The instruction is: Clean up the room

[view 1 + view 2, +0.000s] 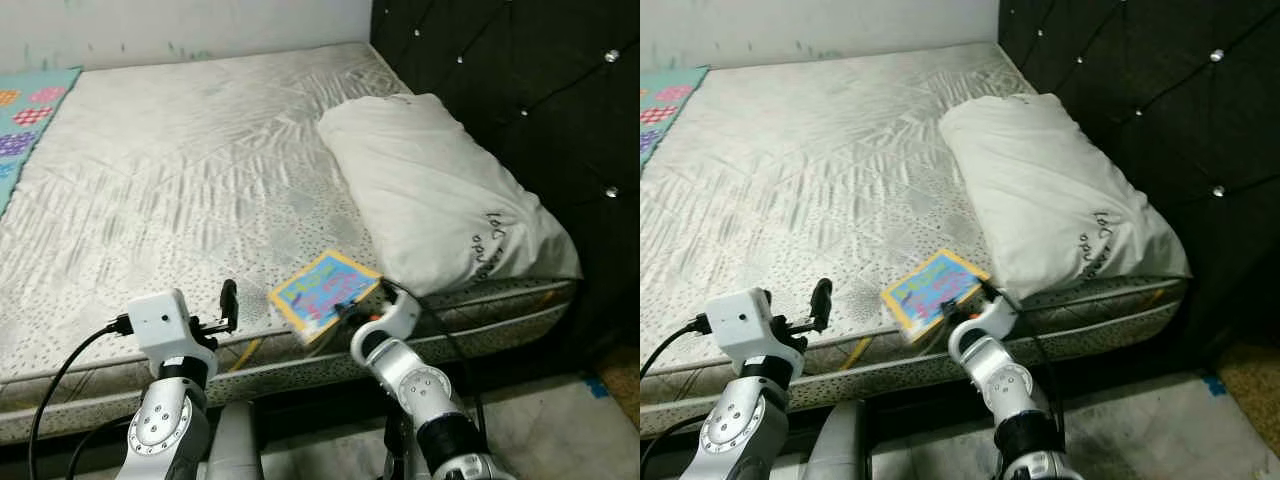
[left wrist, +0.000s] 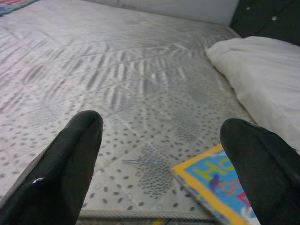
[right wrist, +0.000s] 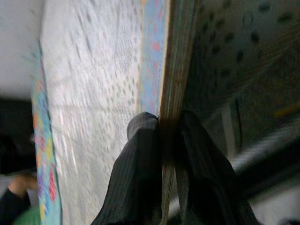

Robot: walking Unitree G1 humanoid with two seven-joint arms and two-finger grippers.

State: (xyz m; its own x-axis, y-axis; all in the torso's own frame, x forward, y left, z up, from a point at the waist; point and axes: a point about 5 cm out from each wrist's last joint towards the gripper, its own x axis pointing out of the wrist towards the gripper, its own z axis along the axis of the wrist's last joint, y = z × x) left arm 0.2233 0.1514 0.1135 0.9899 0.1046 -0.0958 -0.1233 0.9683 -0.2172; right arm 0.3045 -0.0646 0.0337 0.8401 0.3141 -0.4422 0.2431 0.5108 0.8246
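Pinching the near right edge of a thin picture book (image 1: 322, 291), the right pincer (image 1: 352, 311) has its two black fingers (image 3: 140, 187) closed narrowly on the book's edge, one finger on the cover and one beneath; in the right wrist view the edge runs straight up out of the gap between them. The book lies at the near edge of the bed (image 1: 180, 200), just left of the pillow (image 1: 440, 200), with its near right edge reaching out past the mattress border where the right pincer grips it. Its cover is bright blue with a yellow border and coloured lettering.

The left pincer (image 1: 228, 305) hovers over the near edge of the bed, to the left of the book and apart from it, with its fingers (image 2: 70, 164) spread wide and nothing between them. In the left wrist view the book's yellow-edged corner shows just beside the inner side of one finger.

The mattress is pale grey, quilted and speckled with small dark marks. The pillow is white, with dark writing near its near end, and lies along the right side against a black tufted headboard (image 1: 500, 80). A colourful patchwork blanket (image 1: 30, 110) lies at the far left of the bed.
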